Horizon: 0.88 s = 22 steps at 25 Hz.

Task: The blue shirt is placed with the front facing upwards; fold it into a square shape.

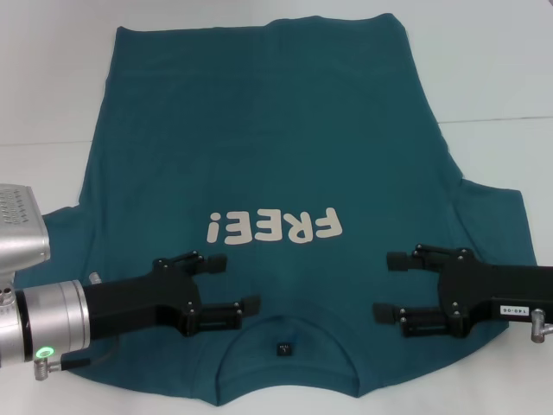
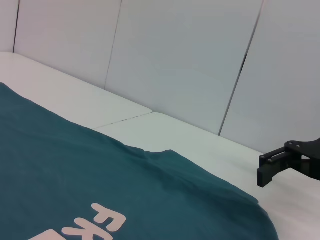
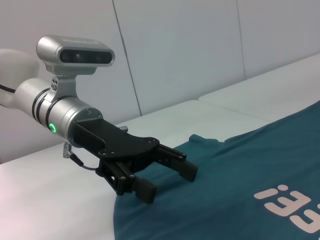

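Over the blue shirt (lettering up), left gripper and right gripper hover, fingers released.

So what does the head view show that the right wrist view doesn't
Only the head view shows the right gripper, open over the blue shirt, plus the neckline and both sleeves spread flat on the table. Only the right wrist view shows the wall panels behind. Both show the left gripper, open above the shirt, and the FREE! lettering.
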### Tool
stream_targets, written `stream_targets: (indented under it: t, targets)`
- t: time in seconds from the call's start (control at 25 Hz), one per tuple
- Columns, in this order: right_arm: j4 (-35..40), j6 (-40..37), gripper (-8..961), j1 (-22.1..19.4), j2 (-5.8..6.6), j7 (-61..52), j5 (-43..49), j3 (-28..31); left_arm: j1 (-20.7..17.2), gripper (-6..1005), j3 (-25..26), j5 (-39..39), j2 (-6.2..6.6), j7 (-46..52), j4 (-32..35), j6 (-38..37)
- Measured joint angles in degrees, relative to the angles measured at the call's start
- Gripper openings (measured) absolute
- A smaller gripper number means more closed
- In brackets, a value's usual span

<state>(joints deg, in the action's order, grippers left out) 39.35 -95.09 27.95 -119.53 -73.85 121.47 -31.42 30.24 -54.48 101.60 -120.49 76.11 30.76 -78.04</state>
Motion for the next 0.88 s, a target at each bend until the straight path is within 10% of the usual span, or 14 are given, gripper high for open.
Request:
stream_targets:
  t: [0.48,0.68,0.88]
  targets:
    - [-0.76,0.17,924,0.09,0.00,0.20,0.00,-0.31,-0.03,935,0.27,0.00,-0.11,0.00,0.02,0.00]
    - [-0.77,0.19,924,-0.18,0.00,0.20,0.00,-0.31,-1.88,934,7.62,-0.18,-0.10,6.79,3.76,2.37]
    - [-0.77,0.18,924,-0.42,0.00,0.20,-0.17,-0.31,-3.96,934,13.95,0.54,2.36,20.33,6.75,3.51]
